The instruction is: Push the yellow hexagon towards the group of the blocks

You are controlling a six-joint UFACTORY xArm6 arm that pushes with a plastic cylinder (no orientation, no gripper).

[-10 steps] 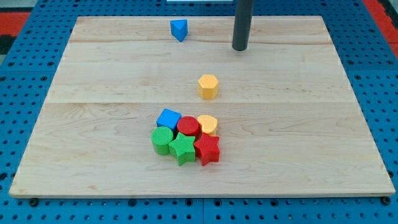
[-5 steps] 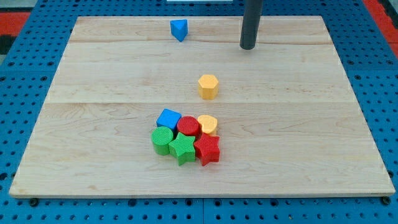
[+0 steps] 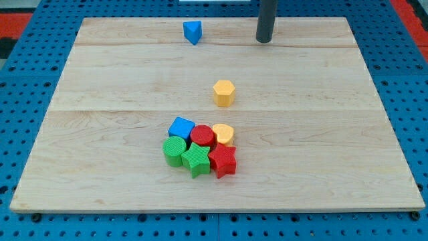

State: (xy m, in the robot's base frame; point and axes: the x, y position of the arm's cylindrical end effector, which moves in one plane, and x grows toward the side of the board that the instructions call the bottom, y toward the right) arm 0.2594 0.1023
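While my tip point(image 3: 265, 41) stands near the top of the frame, right of centre, the yellow hexagon point(image 3: 224, 93) sits alone near the middle of the wooden board point(image 3: 100, 134), well apart from it and below-left. I carry no jaws, only a rod, so there is nothing to be apart or clamped. The group lies below the hexagon: blue cube point(image 3: 181, 127), red cylinder point(image 3: 202, 136), a second yellow block point(image 3: 223, 134) whose shape I cannot quite make out, green cylinder point(image 3: 175, 150), green star point(image 3: 196, 161) and red star point(image 3: 223, 161). A blue triangular block point(image 3: 192, 31) rests alone at upper centre-left.

Risk, as I judge it: my tip is offset to the right of the hexagon, so a push begun from this side would strike off-centre and send it leftward, past the cluster. Too long a push could scatter the group.
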